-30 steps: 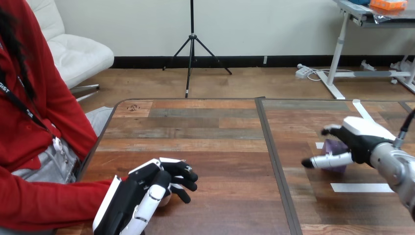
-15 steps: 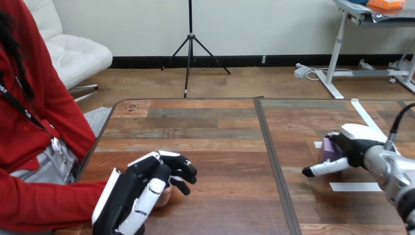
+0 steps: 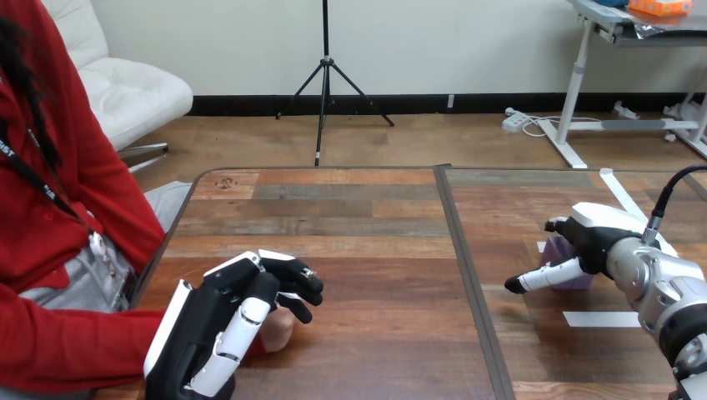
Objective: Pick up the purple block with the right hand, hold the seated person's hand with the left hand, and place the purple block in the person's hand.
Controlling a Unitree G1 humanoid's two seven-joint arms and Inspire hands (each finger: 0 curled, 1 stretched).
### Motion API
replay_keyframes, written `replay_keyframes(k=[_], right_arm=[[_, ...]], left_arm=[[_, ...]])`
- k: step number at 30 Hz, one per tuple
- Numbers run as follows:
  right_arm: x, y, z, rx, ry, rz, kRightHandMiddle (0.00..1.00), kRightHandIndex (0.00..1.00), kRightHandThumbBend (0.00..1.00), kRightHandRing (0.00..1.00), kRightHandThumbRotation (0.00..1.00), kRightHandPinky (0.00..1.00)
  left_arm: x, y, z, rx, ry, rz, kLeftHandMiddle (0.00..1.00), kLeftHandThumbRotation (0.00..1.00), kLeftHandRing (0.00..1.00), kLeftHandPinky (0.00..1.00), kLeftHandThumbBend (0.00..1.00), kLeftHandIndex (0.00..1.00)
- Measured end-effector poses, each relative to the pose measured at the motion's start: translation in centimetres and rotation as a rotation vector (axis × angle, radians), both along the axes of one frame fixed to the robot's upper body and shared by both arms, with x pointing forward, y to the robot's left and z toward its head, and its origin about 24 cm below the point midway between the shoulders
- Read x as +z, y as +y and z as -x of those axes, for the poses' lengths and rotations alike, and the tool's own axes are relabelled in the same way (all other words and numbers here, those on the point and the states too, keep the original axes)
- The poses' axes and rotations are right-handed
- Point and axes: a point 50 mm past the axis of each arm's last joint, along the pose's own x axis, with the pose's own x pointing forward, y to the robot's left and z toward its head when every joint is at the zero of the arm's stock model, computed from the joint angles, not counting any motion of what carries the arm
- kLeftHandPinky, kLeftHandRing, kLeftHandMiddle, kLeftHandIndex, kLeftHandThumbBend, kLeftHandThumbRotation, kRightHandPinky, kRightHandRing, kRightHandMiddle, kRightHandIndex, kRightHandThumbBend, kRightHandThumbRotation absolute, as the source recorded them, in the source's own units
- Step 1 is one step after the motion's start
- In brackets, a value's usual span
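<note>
Over the last second my right hand (image 3: 594,237) dropped lower and edged left onto the purple block (image 3: 559,254). The fingers have opened slightly. They now hook over the block's far side, and one long digit lies across its near face. So the hand is spread around the block, not pinching it. The block hasn't moved. It sits on the table (image 3: 367,242) at the right, just beyond the white tape strip (image 3: 600,318), with no sign of a lift yet. For the task, the grasp isn't made yet, and the pickup isn't done.

My left hand (image 3: 213,333) slid a bit toward me and to the left. It's curled over the person's hand (image 3: 278,332), which peeks out from under my fingertips near the table's left front. I'd call that hold in place.

The block is right under and inside my right hand, not yet gripped from both sides. It's well apart from the person's hand, across the table's centre seam. Next I'd need to grip, lift and carry it left. The risk is the block slipping, since there's no pinch yet.
</note>
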Motion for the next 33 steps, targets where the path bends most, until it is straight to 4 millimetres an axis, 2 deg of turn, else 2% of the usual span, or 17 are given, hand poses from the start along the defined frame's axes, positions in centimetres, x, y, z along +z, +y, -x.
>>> replay_keyframes(k=[8,20,22,33], right_arm=[[-0.04,-0.05,0.02,-0.022,-0.003,-0.02,0.9,0.9,1.0,0.91,0.29,0.76],[0.02,-0.4,0.1,-0.032,-0.011,-0.009,0.78,0.77,0.86,0.74,0.08,0.61],[0.07,-0.47,0.1,-0.032,-0.016,-0.011,0.73,0.73,0.83,0.68,0.04,0.57],[0.24,-0.56,0.06,-0.04,-0.036,-0.049,0.65,0.66,0.76,0.6,0.0,0.53]], left_arm=[[-0.03,0.27,0.1,0.01,0.002,-0.003,0.55,0.74,0.54,0.44,0.54,0.53],[-0.01,0.54,0.13,0.019,0.001,-0.007,0.55,0.74,0.54,0.43,0.55,0.53],[-0.01,0.53,0.13,0.018,0.001,-0.007,0.55,0.74,0.54,0.43,0.55,0.53],[-0.06,0.42,0.15,0.01,0.001,-0.004,0.55,0.74,0.54,0.44,0.55,0.53]])
